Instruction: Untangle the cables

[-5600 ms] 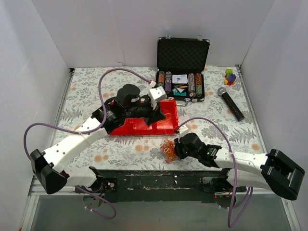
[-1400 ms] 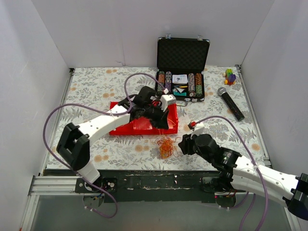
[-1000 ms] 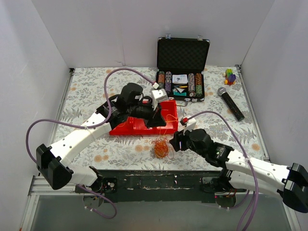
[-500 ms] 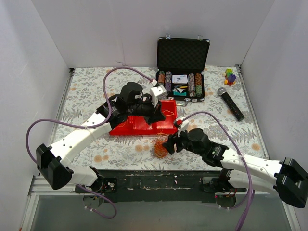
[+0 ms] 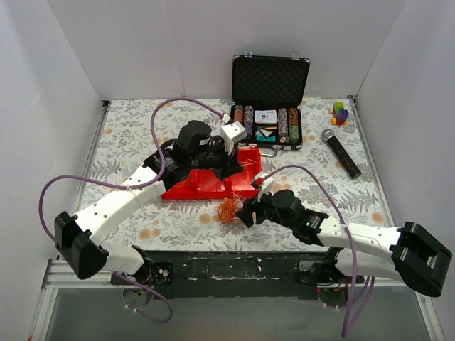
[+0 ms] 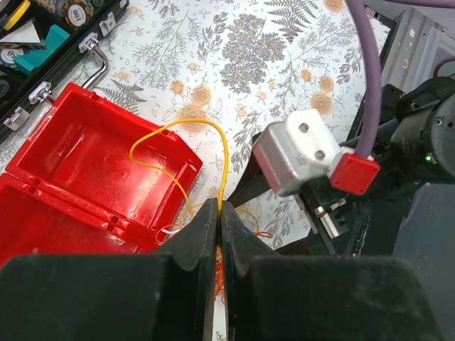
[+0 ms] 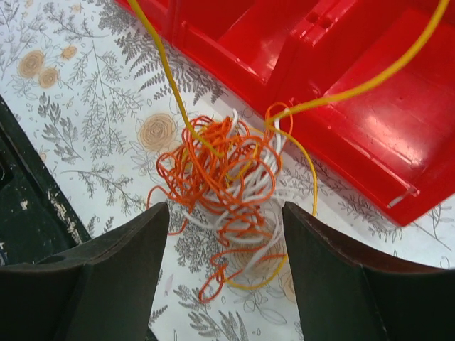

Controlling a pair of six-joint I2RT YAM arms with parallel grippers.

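Cables (image 5: 229, 209): clump of orange, yellow and whitish loops lying on the floral table (image 5: 128, 135), just beside the near edge of the open red box (image 5: 202, 186). Left gripper (image 6: 218, 211): jaws closed, pinching one yellow strand (image 6: 225, 160), which arcs over the box and runs down towards the clump. Right gripper (image 7: 224, 213): jaws spread wide, nothing held, one finger on either side of the clump in the wrist view; whether they touch it, cannot tell

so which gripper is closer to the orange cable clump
Right. The right gripper is open just over the cable clump; the left gripper is farther back by the red box, shut on a yellow strand.
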